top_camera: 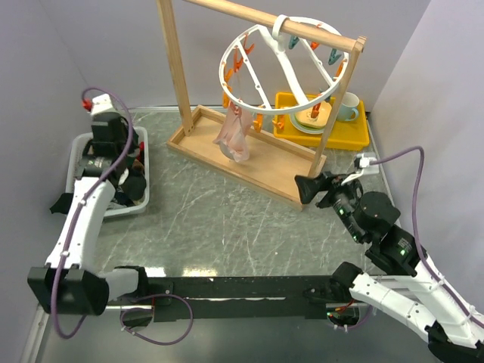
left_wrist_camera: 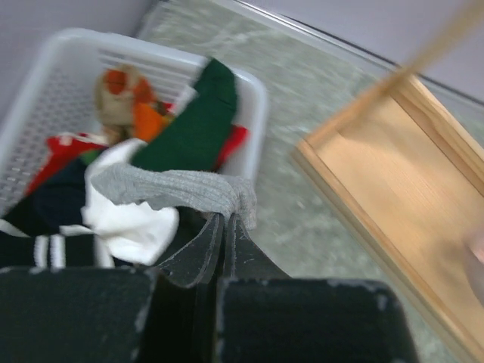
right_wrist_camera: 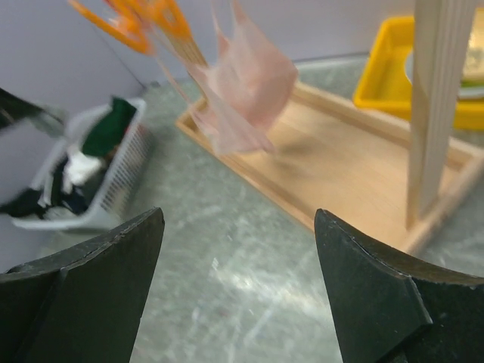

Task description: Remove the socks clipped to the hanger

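The white ring hanger (top_camera: 281, 64) hangs from the wooden rack's top bar, with orange and teal clothespins. One pale pink sock (top_camera: 234, 134) stays clipped under its left side; it also shows in the right wrist view (right_wrist_camera: 246, 83). My left gripper (left_wrist_camera: 225, 218) is over the white mesh basket (left_wrist_camera: 45, 98) and shut on the edge of a grey-and-white sock (left_wrist_camera: 178, 189). Green, black striped and other socks lie in the basket. My right gripper (right_wrist_camera: 238, 219) is open and empty, high over the table, right of the pink sock and apart from it.
The wooden rack (top_camera: 175, 68) stands on a wooden base tray (top_camera: 249, 162) across the middle back. A yellow tray (top_camera: 355, 132) with plates and a cup sits behind its right post. The basket (top_camera: 79, 155) is at the left wall.
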You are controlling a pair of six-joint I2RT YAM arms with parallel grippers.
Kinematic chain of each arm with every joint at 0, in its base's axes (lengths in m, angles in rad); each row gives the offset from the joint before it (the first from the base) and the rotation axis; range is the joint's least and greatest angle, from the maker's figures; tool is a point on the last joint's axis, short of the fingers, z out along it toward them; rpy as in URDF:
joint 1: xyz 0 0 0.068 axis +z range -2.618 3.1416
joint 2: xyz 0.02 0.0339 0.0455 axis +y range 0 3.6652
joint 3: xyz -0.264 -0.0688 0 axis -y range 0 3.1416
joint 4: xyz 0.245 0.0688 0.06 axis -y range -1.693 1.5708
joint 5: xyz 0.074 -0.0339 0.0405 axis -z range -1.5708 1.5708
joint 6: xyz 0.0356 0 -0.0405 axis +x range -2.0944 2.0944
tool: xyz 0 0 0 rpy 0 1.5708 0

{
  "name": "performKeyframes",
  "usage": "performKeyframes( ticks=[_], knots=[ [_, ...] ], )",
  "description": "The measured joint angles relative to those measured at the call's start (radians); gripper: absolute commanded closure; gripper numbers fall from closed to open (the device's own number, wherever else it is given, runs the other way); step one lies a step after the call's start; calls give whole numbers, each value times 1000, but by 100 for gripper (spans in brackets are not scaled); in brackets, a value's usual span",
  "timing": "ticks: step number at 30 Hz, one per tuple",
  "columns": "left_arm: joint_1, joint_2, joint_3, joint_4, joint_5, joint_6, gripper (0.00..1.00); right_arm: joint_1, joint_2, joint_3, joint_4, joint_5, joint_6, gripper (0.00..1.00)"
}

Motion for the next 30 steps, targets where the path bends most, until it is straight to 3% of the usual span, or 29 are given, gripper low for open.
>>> performKeyframes(
  ticks=[6, 8, 10, 13, 16, 21, 24, 30],
  knots=[
    [192, 147, 93, 23, 85, 5, 99, 0, -58, -91, -100, -2, 19, 11],
    [223, 200, 115, 32, 113, 4, 71, 0, -66, -95, -115, -5, 27, 11],
    [251, 247, 117, 35, 146, -6, 25, 0, -73, -96, -119, -6, 36, 6],
    [296, 287, 103, 38, 199, -20, 8, 0, -87, -96, -127, -4, 46, 2],
    [330, 271, 63, 45, 229, -32, 1, 0, -106, -97, -144, 3, 48, 0],
    [301, 100, -68, 109, 324, -61, 1, 0, -130, -105, -166, 5, 45, 0],
    [216, -22, -147, 168, 363, -97, 0, 0, -131, -116, -170, -6, 45, 0],
    [-66, -243, -402, 311, 393, -208, 1, -1, -154, -175, -169, -27, 45, 0]
  ],
)
